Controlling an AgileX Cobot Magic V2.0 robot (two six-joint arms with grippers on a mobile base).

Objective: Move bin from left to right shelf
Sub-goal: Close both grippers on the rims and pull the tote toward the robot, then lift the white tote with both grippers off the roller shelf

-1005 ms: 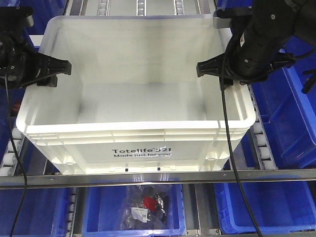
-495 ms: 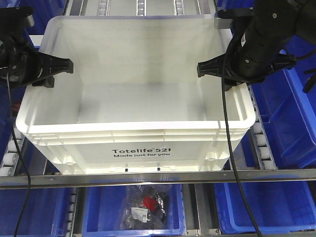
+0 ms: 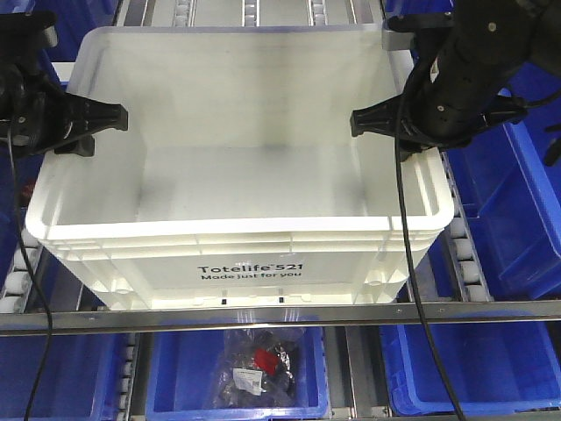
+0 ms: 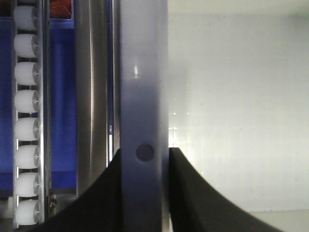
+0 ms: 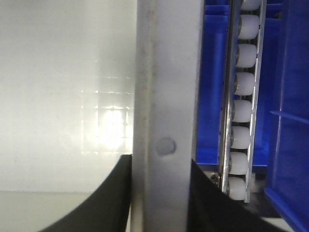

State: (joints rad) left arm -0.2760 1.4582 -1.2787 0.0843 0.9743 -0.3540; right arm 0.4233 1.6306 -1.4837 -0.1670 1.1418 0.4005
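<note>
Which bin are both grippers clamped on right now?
The white Totelife 521 tote, the only white one among the blue bins: the left gripper pinches its left rim, the right gripper its right rim.

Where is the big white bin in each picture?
Front view: the bin fills the middle, with its black print facing us.
Left wrist view: the bin's rim runs up the middle, and its inside is on the right.
Right wrist view: the rim runs up the middle, and the bin's inside is on the left.
Shared landmark: the white rollers beside the bin.
</note>
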